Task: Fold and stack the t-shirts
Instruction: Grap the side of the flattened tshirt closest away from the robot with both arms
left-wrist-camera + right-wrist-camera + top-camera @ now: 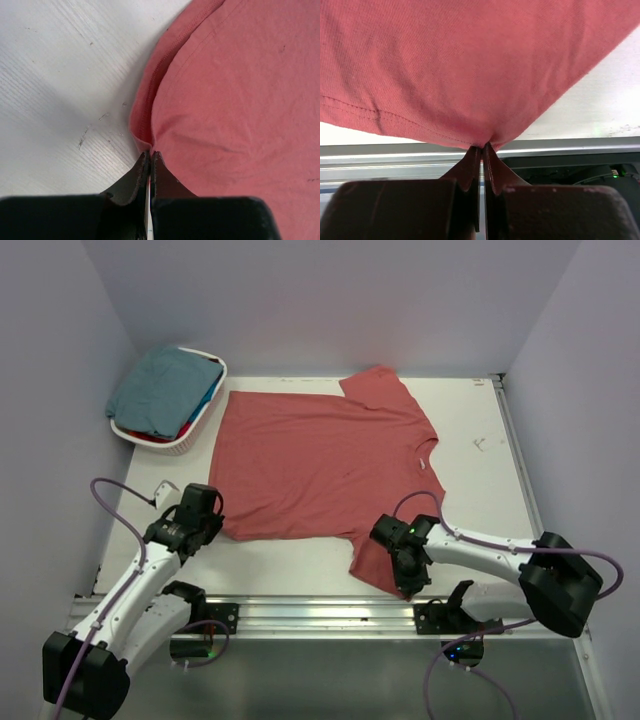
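Top external: left hand [211, 524] and right hand [411, 586] pinch stitched hems of brick-red t-shirt [320, 460].

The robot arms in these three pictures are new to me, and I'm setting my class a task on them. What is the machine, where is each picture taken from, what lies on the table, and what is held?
Two robot arms are bolted at the near edge of a white table, each ending in two-finger jaws. The wide picture comes from a fixed camera above and behind them: left arm, right arm. The close-ups come from cameras on the wrists, looking along the jaws. A red t-shirt lies spread out; a white basket at the far left holds a teal shirt. Both pairs of jaws are closed, pinching the red t-shirt: the left at its hem corner, the right at its near sleeve.
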Tool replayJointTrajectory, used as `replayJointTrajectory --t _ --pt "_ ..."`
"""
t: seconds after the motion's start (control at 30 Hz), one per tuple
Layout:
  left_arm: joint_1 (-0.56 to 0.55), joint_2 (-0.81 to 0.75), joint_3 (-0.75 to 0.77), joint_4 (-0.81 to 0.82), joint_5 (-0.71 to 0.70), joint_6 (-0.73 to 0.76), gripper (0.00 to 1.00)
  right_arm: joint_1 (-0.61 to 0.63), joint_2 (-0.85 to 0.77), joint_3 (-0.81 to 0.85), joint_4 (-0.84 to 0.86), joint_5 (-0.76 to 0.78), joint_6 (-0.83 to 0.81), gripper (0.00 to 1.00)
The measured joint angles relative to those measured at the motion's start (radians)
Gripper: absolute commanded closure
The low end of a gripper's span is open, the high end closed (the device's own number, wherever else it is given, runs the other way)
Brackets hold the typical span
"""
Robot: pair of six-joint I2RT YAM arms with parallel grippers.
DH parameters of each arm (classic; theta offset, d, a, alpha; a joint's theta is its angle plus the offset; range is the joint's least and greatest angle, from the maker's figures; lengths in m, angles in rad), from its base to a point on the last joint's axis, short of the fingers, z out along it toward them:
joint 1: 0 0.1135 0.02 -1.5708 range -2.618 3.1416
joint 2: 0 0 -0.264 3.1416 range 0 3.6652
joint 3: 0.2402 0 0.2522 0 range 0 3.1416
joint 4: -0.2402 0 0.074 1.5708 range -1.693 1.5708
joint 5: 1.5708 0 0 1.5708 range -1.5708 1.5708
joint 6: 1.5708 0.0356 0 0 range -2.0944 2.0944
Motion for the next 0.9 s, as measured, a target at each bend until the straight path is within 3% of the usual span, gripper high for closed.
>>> replayJointTrajectory --t 0.17,0.37,0.73,0.9 --pt "0.000 -0.020 0.022 -0.031 -0.009 0.011 1.00 0.005 -0.095 0.025 -0.086 0.079 0.027 1.00" --pt "0.000 -0.054 0.103 -0.068 -0.059 0.031 1.00 0.005 -0.253 0.167 -0.224 0.207 0.076 1.00" --pt "0.000 -0.057 0.150 -0.123 -0.116 0.050 1.00 0.004 -0.182 0.282 -0.331 0.402 0.115 1.00" --pt "0.000 -0.053 0.159 -0.127 -0.157 0.064 1.00 -0.060 -0.169 0.388 -0.320 0.521 0.090 1.00"
